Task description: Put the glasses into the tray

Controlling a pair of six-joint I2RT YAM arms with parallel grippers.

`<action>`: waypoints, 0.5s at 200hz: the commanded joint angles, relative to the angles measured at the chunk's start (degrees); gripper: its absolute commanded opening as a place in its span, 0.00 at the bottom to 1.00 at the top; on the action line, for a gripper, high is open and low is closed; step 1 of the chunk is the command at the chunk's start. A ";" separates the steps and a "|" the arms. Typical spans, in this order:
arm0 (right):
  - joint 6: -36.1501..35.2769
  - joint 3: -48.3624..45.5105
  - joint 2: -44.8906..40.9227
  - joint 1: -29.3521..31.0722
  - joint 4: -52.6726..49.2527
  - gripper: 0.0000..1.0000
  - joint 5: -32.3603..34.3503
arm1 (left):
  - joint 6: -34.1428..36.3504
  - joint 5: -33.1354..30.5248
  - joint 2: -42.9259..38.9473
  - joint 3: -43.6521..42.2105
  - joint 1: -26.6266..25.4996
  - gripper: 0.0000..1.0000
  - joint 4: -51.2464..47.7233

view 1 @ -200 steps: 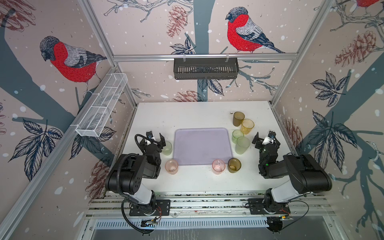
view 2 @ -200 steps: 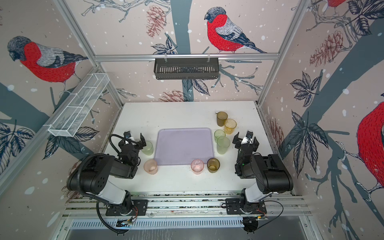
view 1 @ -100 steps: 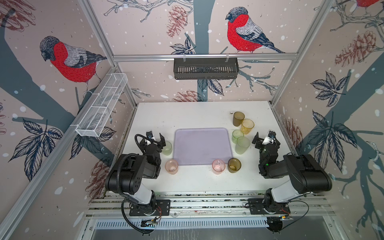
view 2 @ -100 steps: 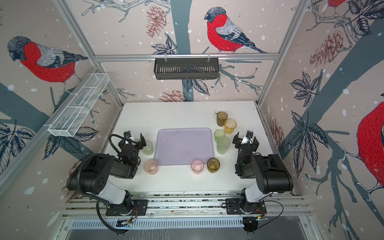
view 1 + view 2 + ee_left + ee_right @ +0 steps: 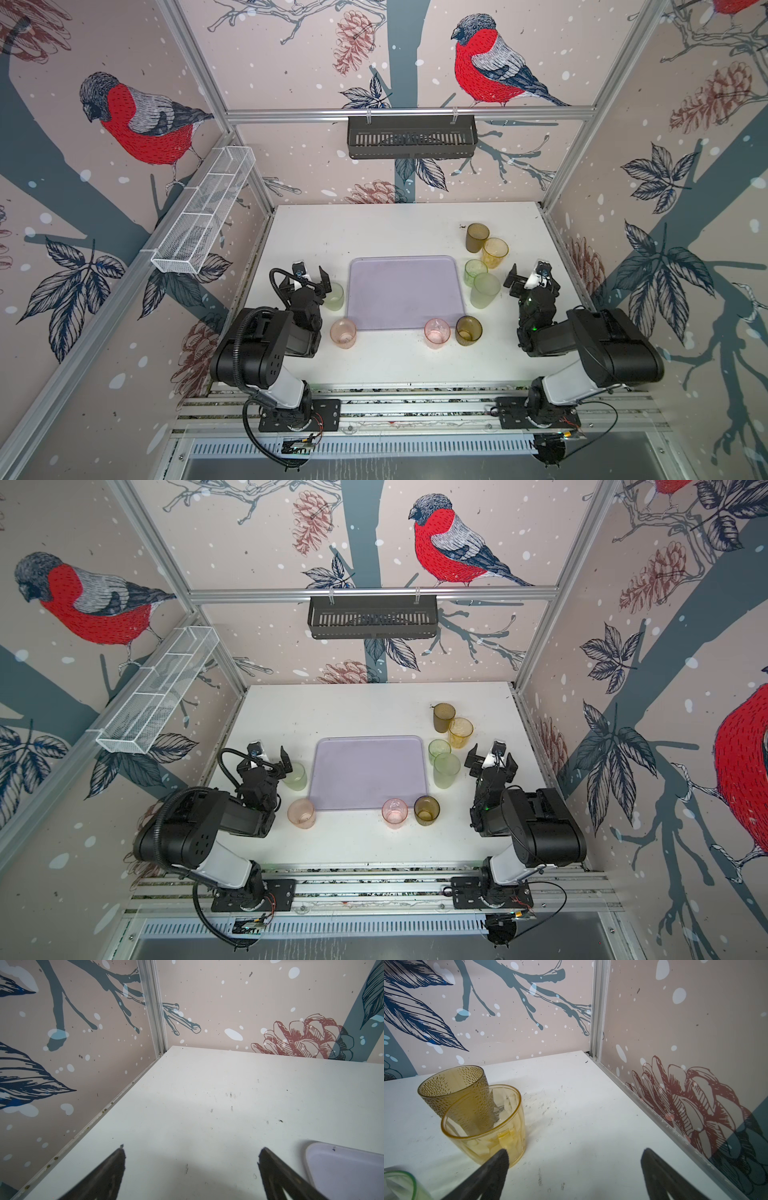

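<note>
Both top views look steeply down from high above the front edge of the table, facing the black basket at twelve o'clock; they share nearly the whole cell. The left wrist camera sits low behind the left gripper, facing the eleven o'clock corner, with the tray at its edge. The right wrist camera, low behind the right gripper, faces the one o'clock corner past the amber tumbler, which both top views also show.
</note>
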 commanded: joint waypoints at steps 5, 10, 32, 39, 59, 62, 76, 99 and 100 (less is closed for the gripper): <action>0.48 0.03 -0.31 0.01 1.34 1.00 0.01 | 0.32 0.28 -0.15 0.01 0.05 0.99 3.51; 0.48 0.00 -0.27 0.07 1.46 1.00 0.08 | 0.31 0.27 -0.17 -0.04 0.05 0.99 3.49; 0.05 0.06 -0.32 0.41 1.46 1.00 0.50 | 0.15 -0.61 -0.31 0.02 0.05 0.99 3.43; -0.17 0.07 -0.59 0.71 1.33 1.00 0.75 | -0.31 -1.68 -0.91 0.14 0.07 0.99 2.80; -0.44 1.04 -2.18 1.04 -1.75 1.00 0.97 | -0.92 -2.17 -2.78 -0.51 0.05 0.99 1.86; -0.55 1.05 -2.44 1.10 -1.87 1.00 0.83 | -0.85 -2.04 -2.87 -0.72 0.05 0.99 2.25; -0.58 0.71 -4.13 1.20 -2.82 1.00 0.97 | -0.40 -1.93 -3.35 -1.13 0.05 0.99 2.83; -1.08 0.52 -7.78 1.47 -5.41 1.00 0.97 | -1.79 -4.66 -7.63 1.44 -0.09 0.99 -6.20; -1.09 0.52 -7.94 1.47 -5.54 1.00 0.93 | -1.79 -4.68 -7.81 1.50 -0.06 0.99 -6.50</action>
